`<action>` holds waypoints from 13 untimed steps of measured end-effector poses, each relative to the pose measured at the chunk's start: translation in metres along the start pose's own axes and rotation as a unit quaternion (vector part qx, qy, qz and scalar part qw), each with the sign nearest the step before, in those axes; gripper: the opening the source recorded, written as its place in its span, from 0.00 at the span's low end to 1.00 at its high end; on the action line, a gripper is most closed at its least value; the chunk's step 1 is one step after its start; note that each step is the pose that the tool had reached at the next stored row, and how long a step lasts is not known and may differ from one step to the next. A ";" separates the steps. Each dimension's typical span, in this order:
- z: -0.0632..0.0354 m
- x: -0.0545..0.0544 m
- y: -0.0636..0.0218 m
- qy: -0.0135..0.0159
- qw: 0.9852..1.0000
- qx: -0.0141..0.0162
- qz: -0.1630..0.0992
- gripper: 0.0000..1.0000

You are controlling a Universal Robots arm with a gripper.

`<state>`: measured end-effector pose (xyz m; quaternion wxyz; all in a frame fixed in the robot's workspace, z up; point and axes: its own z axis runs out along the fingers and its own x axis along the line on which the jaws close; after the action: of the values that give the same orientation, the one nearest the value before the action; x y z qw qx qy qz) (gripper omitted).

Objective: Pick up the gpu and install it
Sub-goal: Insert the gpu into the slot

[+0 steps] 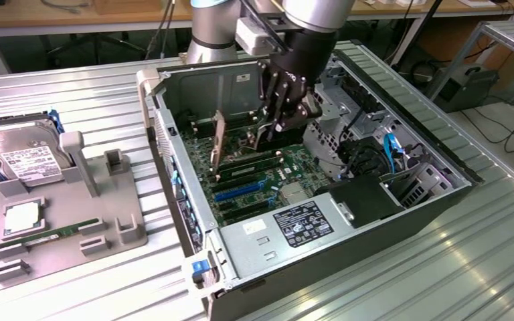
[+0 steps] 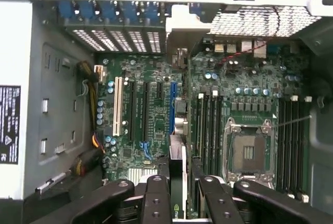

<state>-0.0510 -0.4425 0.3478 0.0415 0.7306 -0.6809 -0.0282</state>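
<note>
- Looks down into an open computer case (image 1: 179,200) lying on its side on a metal table (image 1: 61,87), motherboard (image 2: 156,104) facing up.
- Shows the gripper (image 1: 282,117) reaching inside, jaws mostly closed, fingers (image 2: 156,203) pinching the gpu (image 2: 177,177) by its two flat faces.
- Places the gpu on edge above the motherboard, roughly in line with the blue slot (image 2: 173,109); cannot tell whether seated.
- Runs its long axis along the slots, one end toward the slotted rear covers (image 2: 117,39), thin edge toward the board.
- Probably handles light and stiff yet fragile: best held on the bare faces, clear of the contact strip, without twisting.
</note>
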 end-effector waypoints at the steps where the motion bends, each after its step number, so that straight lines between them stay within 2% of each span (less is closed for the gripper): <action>1: 0.0011 0.000 0.0005 0.000 1.000 0.000 -0.004 0.26; 5: 0.0043 -0.001 0.0078 -0.003 1.000 0.002 -0.005 0.26; 13: 0.0181 -0.001 0.0116 -0.004 1.000 0.003 0.004 0.26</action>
<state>-0.0643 -0.4427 0.3309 0.0365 0.7280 -0.6840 -0.0291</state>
